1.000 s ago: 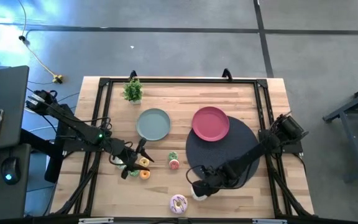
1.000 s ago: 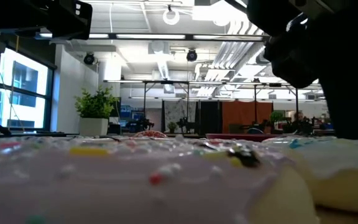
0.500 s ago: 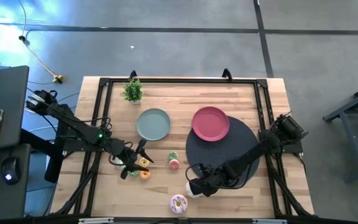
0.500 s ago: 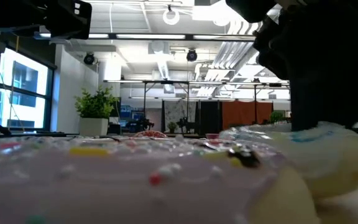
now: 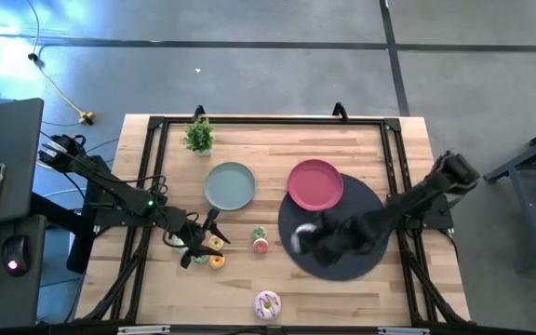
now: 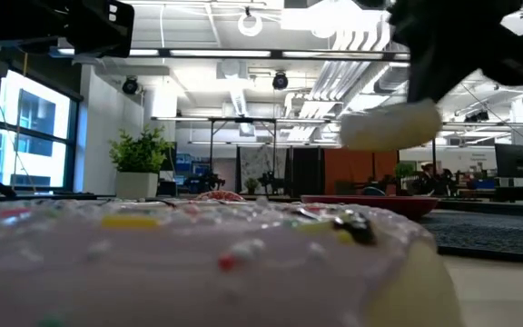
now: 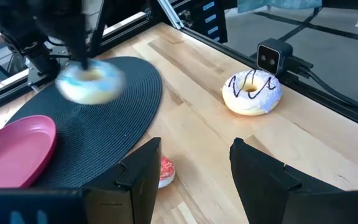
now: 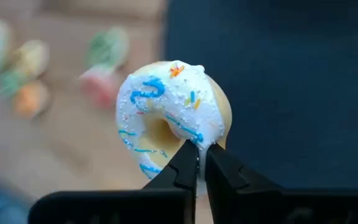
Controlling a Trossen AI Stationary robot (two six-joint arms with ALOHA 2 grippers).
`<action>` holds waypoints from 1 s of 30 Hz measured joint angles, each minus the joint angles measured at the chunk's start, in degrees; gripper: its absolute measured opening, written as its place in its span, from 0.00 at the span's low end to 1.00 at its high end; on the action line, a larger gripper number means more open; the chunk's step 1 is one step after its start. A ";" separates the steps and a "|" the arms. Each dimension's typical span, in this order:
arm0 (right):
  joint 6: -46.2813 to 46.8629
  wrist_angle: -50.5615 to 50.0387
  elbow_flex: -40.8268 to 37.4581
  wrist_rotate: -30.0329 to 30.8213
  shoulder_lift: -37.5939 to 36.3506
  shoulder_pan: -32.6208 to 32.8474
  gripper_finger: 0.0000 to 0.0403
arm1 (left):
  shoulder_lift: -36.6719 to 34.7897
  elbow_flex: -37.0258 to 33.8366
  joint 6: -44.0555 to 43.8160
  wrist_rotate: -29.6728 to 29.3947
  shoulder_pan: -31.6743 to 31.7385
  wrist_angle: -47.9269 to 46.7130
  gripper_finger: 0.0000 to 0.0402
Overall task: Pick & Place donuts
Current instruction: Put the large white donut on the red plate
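Observation:
My right gripper [image 5: 305, 238] is shut on a white-iced donut [image 8: 169, 118] with blue squiggles and holds it above the dark round mat [image 5: 342, 256]. In the low view this donut [image 6: 390, 125] hangs in the air. A pink-iced donut [image 5: 267, 302] lies flat near the front edge. My left gripper [image 5: 203, 244] stands open over the tiny yellow [image 5: 215, 243] and orange [image 5: 217, 261] donuts. In its wrist view a tiny pink donut [image 7: 165, 171] lies just ahead of the fingers. A tiny green donut [image 5: 259, 233] lies beside the pink one. My right gripper pinches one stretch of the white donut's ring [image 8: 199, 144] between its two fingers, one on the hole's side and one on the outer side. The fingers slant down from above. The donut hangs tilted below them, clear of the mat.
A grey-green plate [image 5: 230, 185] and a pink plate [image 5: 315, 184] sit mid-table; the pink one overlaps the mat's far edge. A small potted plant [image 5: 199, 135] stands at the far left. Black frame rails [image 5: 403, 233] run along the table's sides.
My right gripper has risen from the table near the front edge and gone toward the far side, over the dark mat, tipping more steeply downward. The white donut has come up with it, lifted clear of the table. The pink-iced donut has stayed where it was.

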 joint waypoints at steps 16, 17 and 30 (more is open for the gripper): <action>-11.25 16.53 -28.21 -1.48 -23.44 -22.16 0.01 | -0.02 0.00 -0.71 -2.27 0.00 2.24 0.46; -12.59 16.39 -28.51 -2.43 -23.44 -23.60 0.01 | -0.02 0.00 -0.79 -2.52 0.00 2.18 0.46; -19.58 20.03 -32.65 -8.22 -21.70 -31.18 0.17 | -0.04 0.00 -1.70 -6.71 0.00 2.21 0.46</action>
